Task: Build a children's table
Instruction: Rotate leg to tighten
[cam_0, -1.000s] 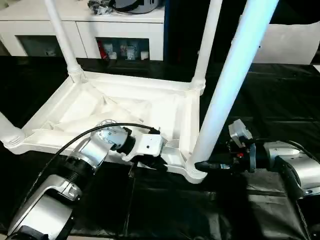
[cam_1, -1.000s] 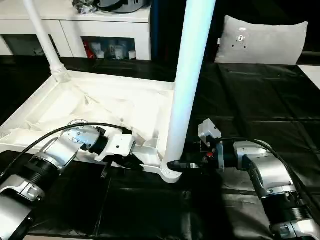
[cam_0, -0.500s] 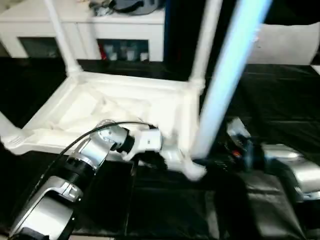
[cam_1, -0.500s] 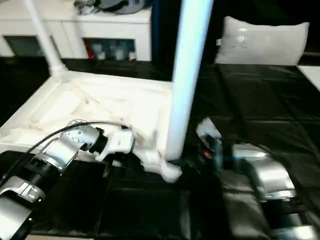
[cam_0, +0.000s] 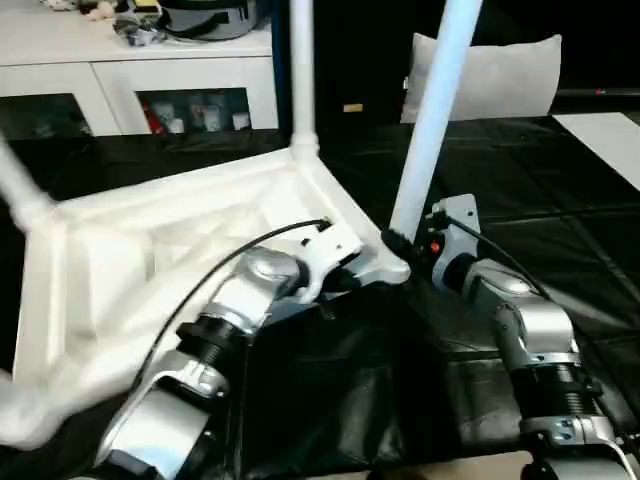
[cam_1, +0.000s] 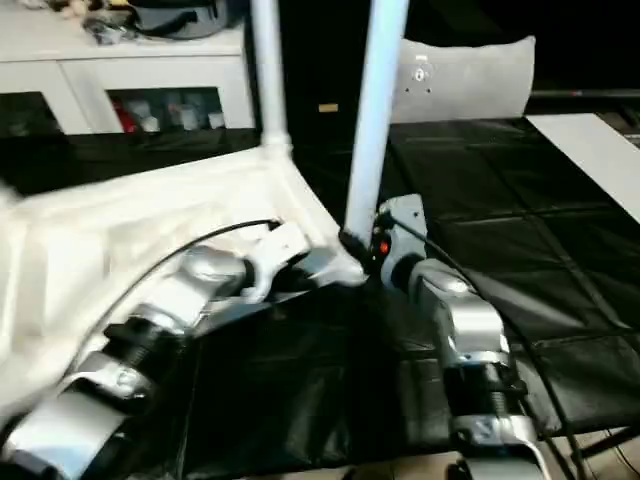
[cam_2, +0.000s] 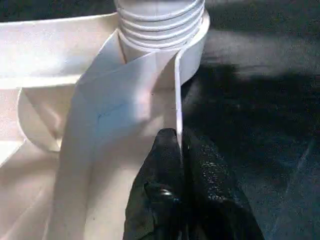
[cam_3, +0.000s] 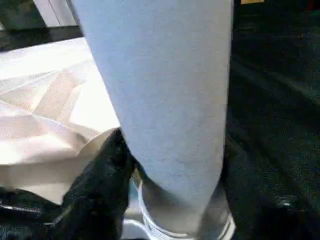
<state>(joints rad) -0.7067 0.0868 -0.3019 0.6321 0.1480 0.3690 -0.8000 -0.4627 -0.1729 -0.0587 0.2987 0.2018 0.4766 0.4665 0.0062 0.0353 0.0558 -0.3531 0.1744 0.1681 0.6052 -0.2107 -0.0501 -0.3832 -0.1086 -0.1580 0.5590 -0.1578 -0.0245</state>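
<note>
My left gripper (cam_2: 180, 145) is pinching the tabletop (cam_0: 150, 250) rim beside its corner socket; my right gripper (cam_3: 170, 170) is clasping the leg (cam_0: 430, 120) standing there, on the black-covered desk (cam_0: 560, 220).

The upturned tabletop (cam_0: 150, 250) has swung round on the black sheet, its near corner socket (cam_0: 385, 268) now nearer the right arm, its far leg (cam_0: 302, 75) shifted leftward. The left gripper (cam_2: 179, 150) stays pinched on the rim, the right gripper (cam_3: 165, 165) around the near leg (cam_0: 432, 110).
</note>
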